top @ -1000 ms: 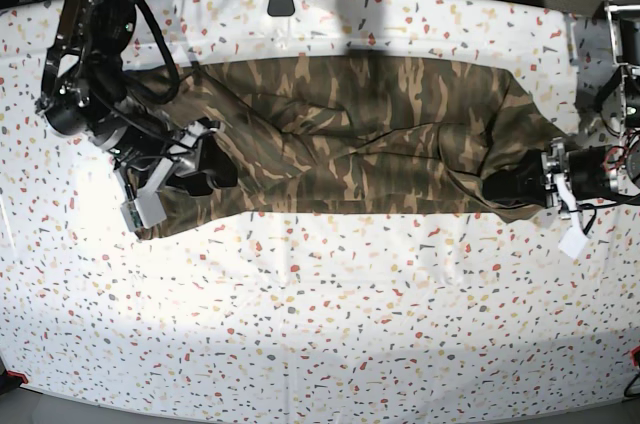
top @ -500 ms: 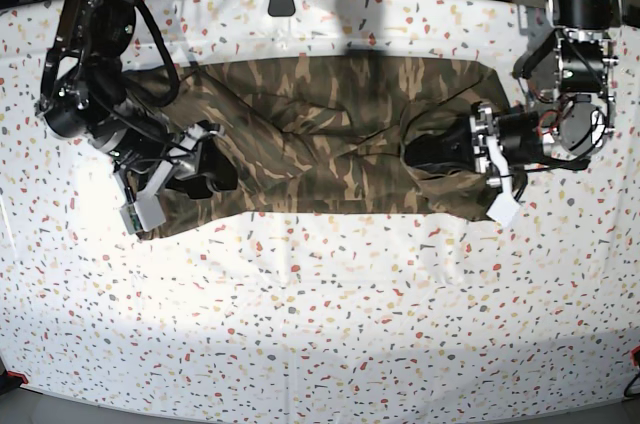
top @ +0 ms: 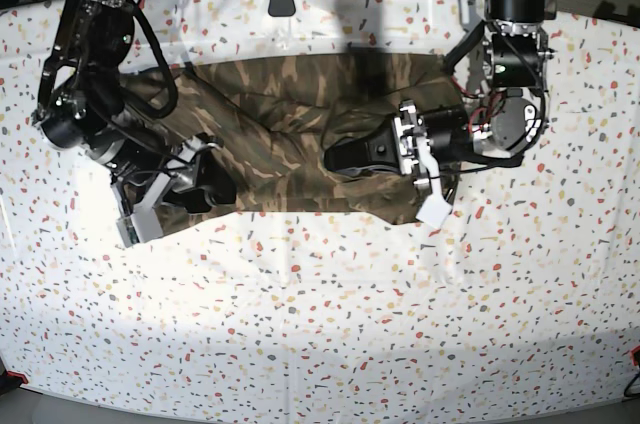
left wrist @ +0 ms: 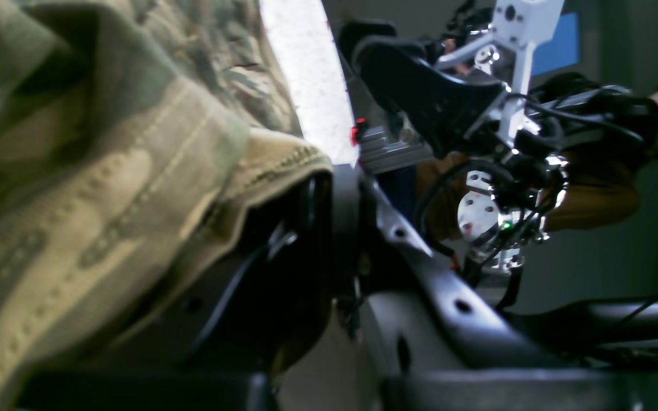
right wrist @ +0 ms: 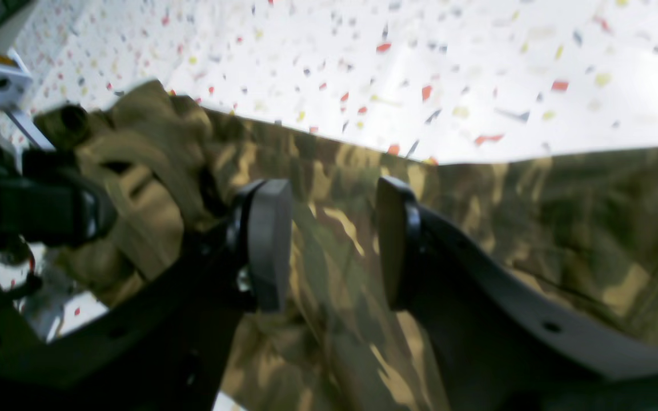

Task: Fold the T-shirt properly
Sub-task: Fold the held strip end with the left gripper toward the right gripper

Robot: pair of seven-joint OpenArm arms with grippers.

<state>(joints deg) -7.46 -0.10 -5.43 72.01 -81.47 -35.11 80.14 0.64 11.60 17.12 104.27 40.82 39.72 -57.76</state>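
T-shirt (top: 300,134) lies across speckled worktop (top: 320,324), one end doubled over. Left gripper (top: 335,158) clenched on hem fold; right gripper (right wrist: 329,251) parted above cloth, grasping nothing. Soft, limp, light fabric: pinch edges, corners.

I find no readable text, label, brand, number or sign in any view. The T-shirt (top: 300,134) shows only its camouflage print, no lettering I can make out. The speckled counter (top: 330,324) carries no markings beyond its coloured flecks. White tags and housings on both arms look blank from here. Wrist views show nothing to read.
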